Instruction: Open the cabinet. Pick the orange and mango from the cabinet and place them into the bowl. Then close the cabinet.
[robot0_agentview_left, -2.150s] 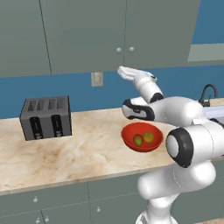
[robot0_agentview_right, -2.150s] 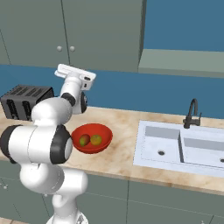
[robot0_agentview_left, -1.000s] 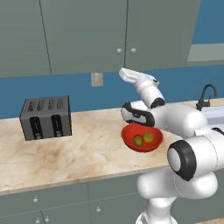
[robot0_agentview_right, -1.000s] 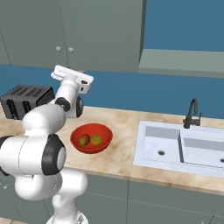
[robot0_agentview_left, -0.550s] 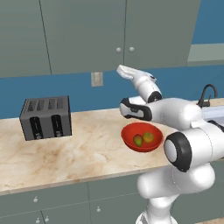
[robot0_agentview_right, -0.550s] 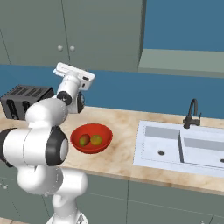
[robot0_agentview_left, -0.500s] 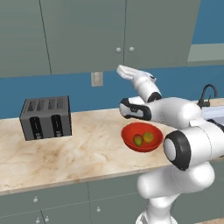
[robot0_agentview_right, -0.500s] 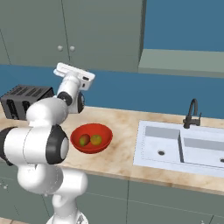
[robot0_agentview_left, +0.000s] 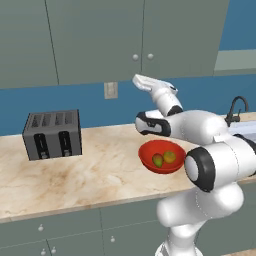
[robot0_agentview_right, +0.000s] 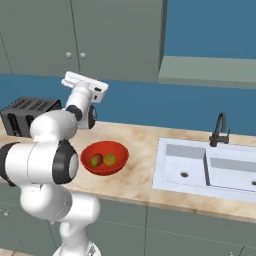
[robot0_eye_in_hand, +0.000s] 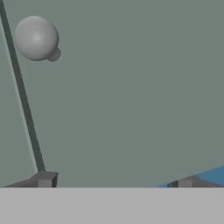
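Gripper (robot0_eye_in_hand: 114, 183) fingers spread wide, holding nothing, right up against the grey-green flat-doored wall cabinet (robot0_eye_in_hand: 131, 96); I'd push flat near the round pale knob (robot0_eye_in_hand: 36, 38), upper left, till it's flush.

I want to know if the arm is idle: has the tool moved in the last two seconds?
No. The tool sits at the same spot below the cabinet knobs and right of the wall outlet.
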